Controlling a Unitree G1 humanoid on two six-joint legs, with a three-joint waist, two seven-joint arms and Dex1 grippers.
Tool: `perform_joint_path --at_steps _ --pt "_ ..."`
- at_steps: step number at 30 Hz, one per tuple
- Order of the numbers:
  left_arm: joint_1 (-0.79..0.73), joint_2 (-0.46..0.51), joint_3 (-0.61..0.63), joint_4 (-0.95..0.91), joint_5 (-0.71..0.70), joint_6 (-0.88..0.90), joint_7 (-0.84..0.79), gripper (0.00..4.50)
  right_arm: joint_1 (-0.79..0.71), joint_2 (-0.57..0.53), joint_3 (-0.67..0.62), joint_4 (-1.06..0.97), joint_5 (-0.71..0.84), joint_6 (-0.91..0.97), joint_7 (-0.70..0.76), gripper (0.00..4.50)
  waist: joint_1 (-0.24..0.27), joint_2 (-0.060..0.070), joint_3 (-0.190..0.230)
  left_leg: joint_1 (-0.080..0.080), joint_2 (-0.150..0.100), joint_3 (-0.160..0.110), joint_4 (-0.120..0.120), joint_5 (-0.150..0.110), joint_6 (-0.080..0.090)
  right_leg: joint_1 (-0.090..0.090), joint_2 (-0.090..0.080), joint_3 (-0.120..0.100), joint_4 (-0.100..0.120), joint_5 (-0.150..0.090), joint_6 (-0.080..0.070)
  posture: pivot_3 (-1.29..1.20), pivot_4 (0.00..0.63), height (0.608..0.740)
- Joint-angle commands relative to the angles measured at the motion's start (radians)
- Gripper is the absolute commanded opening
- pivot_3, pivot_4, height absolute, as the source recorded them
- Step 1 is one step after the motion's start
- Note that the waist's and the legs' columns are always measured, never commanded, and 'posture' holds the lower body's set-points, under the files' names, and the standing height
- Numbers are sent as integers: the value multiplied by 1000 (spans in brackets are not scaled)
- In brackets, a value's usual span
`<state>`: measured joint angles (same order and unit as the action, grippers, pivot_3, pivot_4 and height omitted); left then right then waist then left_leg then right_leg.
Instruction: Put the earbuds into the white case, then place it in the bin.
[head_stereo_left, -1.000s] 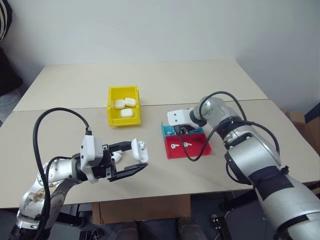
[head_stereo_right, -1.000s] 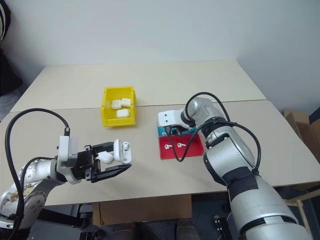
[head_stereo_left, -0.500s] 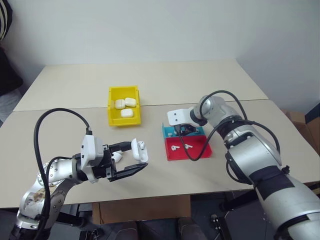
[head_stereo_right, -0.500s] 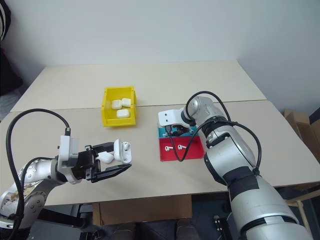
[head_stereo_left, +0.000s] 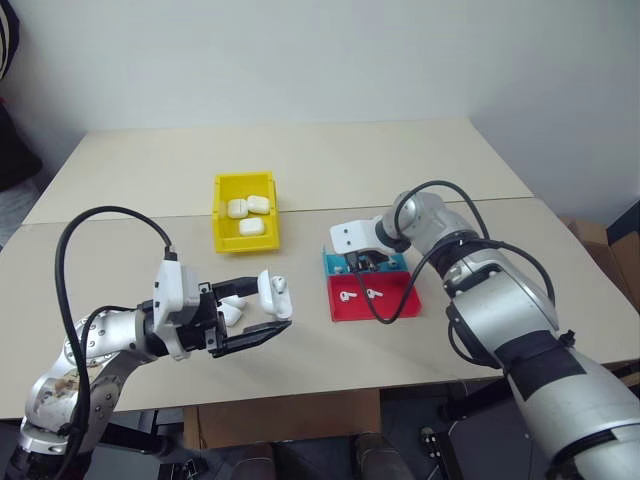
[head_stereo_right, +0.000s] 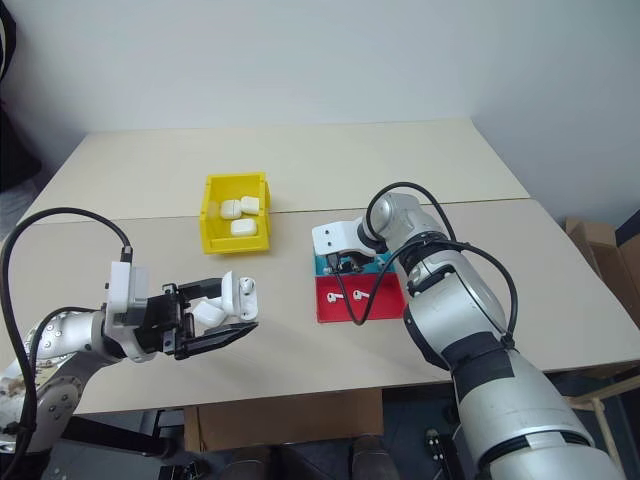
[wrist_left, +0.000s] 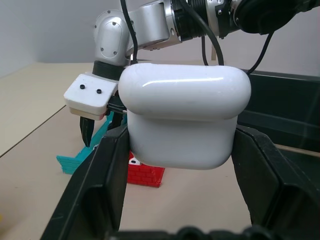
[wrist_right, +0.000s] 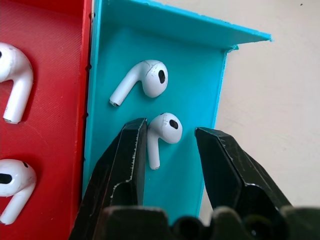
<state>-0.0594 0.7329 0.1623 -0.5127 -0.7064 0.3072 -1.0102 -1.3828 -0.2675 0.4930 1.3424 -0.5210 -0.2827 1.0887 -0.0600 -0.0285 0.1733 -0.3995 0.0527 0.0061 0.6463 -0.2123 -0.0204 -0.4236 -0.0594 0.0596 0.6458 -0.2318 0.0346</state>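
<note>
- Step in hand: picking an earbud (wrist_right: 162, 131) out of the blue tray (wrist_right: 200, 60).
- Your right gripper (wrist_right: 170, 150) has its fingers apart, straddling that earbud; a second one lies just past the tips.
- Your left gripper (head_stereo_left: 262, 315) is clamped on the white case (wrist_left: 184, 120), lid open, held above the table.
- Next, by my read: close on the earbud, lift, carry it to the case.
- The bin (head_stereo_left: 245, 212) sits well beyond the left gripper.

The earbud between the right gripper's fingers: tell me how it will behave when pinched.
The earbud is probably slippery: its glossy, rounded head offers the right gripper little flat surface. It looks very light, so a glancing finger may flick it across the blue tray. Its stem likely stops it from rolling far.
</note>
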Motion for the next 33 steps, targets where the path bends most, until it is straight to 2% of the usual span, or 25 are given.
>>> perform_joint_path --at_steps 1,15,20,25,27,33 --pt "-3 -1 15 -29 -4 -10 5 2773 -15 -1 -9 -3 -1 -11 7 2023 -1 0 0 0 0 0 0 0 0 0 0 0 0 0 0 0 150 740" --pt "-55 32 38 -53 -53 64 33 2773 -6 -2 -4 -3 -12 -25 5 2023 -4 0 0 0 0 0 0 0 0 0 0 0 0 0 0 0 150 740" --pt "-38 20 30 -42 -34 45 21 2773 -7 -1 -2 -4 -15 -31 2 2023 -5 0 0 0 0 0 0 0 0 0 0 0 0 0 0 0 150 740" --pt "23 51 36 -38 -17 41 -41 2773 -8 1 -5 -4 -10 -37 10 2023 -9 0 0 0 0 0 0 0 0 0 0 0 0 0 0 0 150 740" --pt "50 60 36 -28 3 22 -72 2773 -9 1 -8 -5 -7 -39 17 1661 -9 0 0 0 0 0 0 0 0 0 0 0 0 0 0 0 150 740" --pt "47 34 37 -4 23 -10 -69 2773 -8 3 -9 -5 -7 -39 13 1661 -8 0 0 0 0 0 0 0 0 0 0 0 0 0 0 0 150 740"
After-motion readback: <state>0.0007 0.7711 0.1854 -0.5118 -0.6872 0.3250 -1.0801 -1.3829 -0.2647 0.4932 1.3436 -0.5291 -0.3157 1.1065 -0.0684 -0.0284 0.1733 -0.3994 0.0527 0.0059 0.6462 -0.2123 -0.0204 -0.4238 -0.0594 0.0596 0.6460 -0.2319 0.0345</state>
